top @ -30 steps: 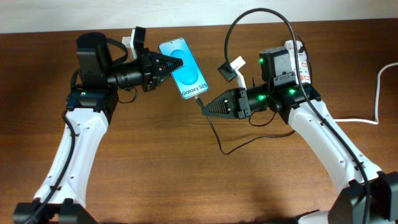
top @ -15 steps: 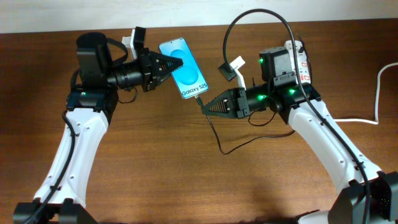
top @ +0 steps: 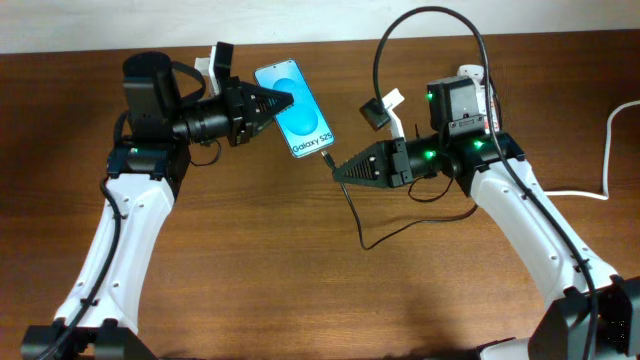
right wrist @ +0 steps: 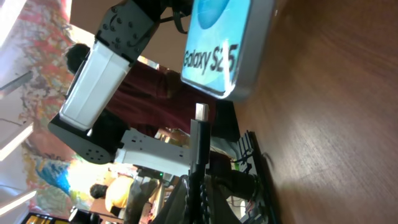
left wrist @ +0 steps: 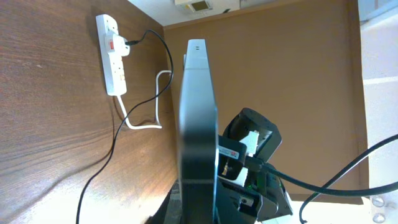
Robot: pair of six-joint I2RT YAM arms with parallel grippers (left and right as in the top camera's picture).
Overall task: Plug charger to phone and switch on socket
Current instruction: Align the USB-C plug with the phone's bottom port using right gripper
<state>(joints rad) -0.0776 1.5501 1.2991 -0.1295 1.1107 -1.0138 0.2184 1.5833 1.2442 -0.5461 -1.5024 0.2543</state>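
Charger tip [right wrist: 199, 134] just below phone [right wrist: 217, 43] (seemingly apart).

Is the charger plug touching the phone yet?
Apart. The right wrist view shows background between the tip of the charger plug and the edge of the phone.

- Left gripper [top: 283, 101] clamps the phone [top: 297, 95] by its edge
- Right gripper [top: 337, 171] pinches the charger [top: 363, 245], plug tip just beside the phone's lower end

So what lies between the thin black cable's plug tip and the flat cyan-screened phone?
Nothing: bare gap from charger plug to phone, per right wrist view.
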